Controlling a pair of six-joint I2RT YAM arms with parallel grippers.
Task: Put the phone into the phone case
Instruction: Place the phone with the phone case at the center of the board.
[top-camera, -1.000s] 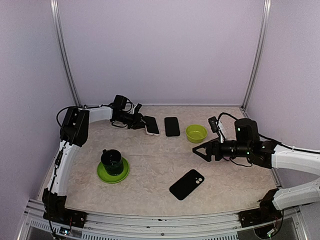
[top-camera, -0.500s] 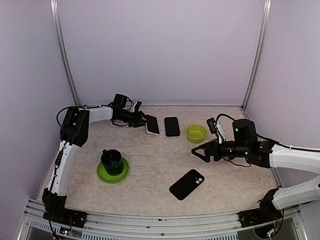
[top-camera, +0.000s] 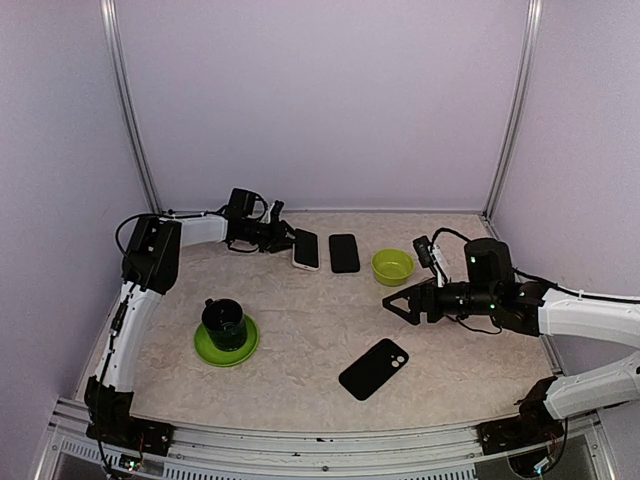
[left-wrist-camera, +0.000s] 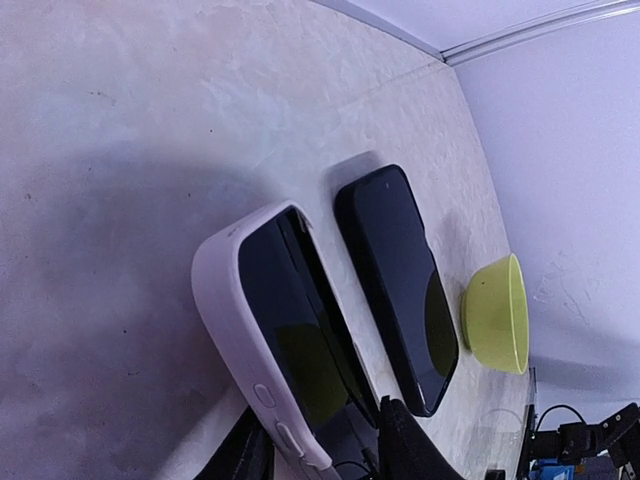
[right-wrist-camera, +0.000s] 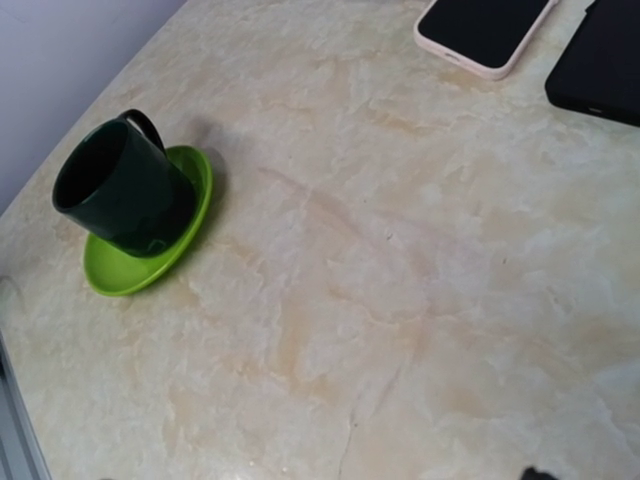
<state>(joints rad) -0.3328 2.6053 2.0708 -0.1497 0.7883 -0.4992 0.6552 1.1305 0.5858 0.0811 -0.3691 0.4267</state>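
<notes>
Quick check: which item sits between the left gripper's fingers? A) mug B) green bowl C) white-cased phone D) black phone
C: the left gripper straddles the end of the white-cased phone, while the black phone lies free beside it.

The left claw (top-camera: 281, 238) grips the end of a pale-rimmed phone (top-camera: 306, 249) on the desk (top-camera: 300, 320), and a black phone (top-camera: 344, 253) lies just beyond it, past the claw's tips. The right claw (top-camera: 398, 302) has its jaws spread, with a yellow-green bowl (top-camera: 392, 267) just behind it. A black phone-shaped piece (top-camera: 373, 368) showing camera holes lies on its near side, and a dark mug (top-camera: 224, 320) on a green saucer (top-camera: 210, 352) stands well ahead of its tips.
</notes>
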